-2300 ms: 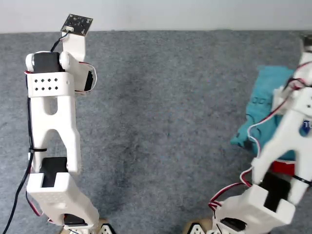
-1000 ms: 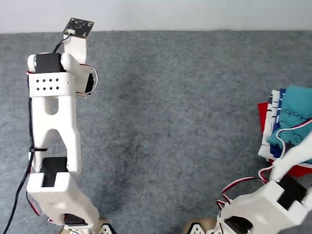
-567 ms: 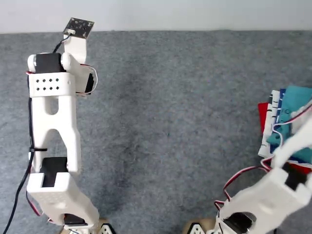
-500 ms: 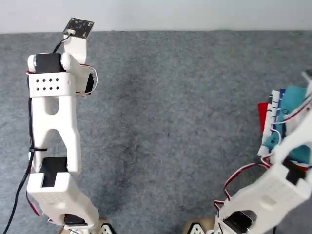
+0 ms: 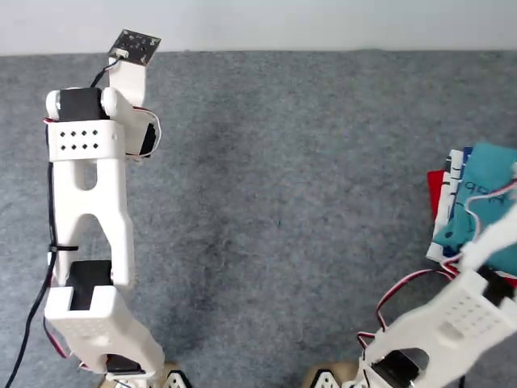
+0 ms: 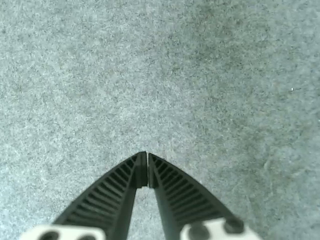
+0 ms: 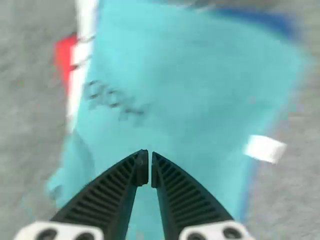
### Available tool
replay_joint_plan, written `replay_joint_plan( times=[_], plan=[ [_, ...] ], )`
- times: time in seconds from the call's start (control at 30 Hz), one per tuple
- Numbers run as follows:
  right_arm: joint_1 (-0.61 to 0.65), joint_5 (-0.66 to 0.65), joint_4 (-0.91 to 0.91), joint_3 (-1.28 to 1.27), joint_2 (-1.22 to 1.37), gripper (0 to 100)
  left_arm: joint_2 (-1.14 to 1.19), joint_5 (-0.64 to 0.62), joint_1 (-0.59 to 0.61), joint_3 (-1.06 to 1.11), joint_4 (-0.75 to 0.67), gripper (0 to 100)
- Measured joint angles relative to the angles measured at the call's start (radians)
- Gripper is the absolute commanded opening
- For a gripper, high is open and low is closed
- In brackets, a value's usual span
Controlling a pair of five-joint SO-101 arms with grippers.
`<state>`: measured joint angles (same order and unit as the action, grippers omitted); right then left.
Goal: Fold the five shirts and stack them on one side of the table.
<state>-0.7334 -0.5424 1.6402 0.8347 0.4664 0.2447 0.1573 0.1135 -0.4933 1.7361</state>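
While both arms' jaws are together, the right over the teal shirt (image 7: 190, 90), its three-o'clock stack (image 5: 443, 212) runs off-frame, seemingly partly arm-covered.

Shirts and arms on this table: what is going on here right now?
A stack of folded shirts lies at the table's right edge, a teal shirt on top. The right gripper, shut and holding nothing, is over that teal shirt. The left gripper, also shut, is over bare grey table on the left side.
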Motion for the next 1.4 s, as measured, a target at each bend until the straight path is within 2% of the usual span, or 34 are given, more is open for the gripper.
replay_joint_plan(
  times=[0.1, 0.2, 0.4, 0.53, 0.8, 1.07, 1.27, 1.4],
  plan=[
    [-0.055, 0.000, -0.132, -0.005, 0.011, 0.9, 0.000, 0.000, 0.000, 0.000, 0.000, 1],
    [-0.106, -0.054, -0.244, -0.025, 0.080, 0.9, 0.000, 0.000, 0.000, 0.000, 0.000, 1],
    [-0.146, -0.123, -0.315, -0.026, 0.235, 0.9, 0.000, 0.000, 0.000, 0.000, 0.000, 1],
    [-0.146, -0.124, -0.235, 0.104, 0.235, 0.9, 0.000, 0.000, 0.000, 0.000, 0.000, 1],
    [-0.074, -0.124, 0.095, 0.405, 0.193, 0.9, -0.107, 0.000, -0.023, 0.000, 0.000, 1],
    [-0.018, -0.060, 0.114, 0.445, 0.149, 0.9, -0.311, 0.000, -0.101, 0.038, 0.002, 1],
    [0.071, -0.051, 0.114, 0.242, -0.089, 0.9, -0.499, -0.009, -0.198, 0.242, 0.002, 2],
    [0.141, -0.020, 0.115, -0.054, -0.293, 0.9, -0.600, -0.115, -0.207, 0.351, 0.002, 2]
  ],
)
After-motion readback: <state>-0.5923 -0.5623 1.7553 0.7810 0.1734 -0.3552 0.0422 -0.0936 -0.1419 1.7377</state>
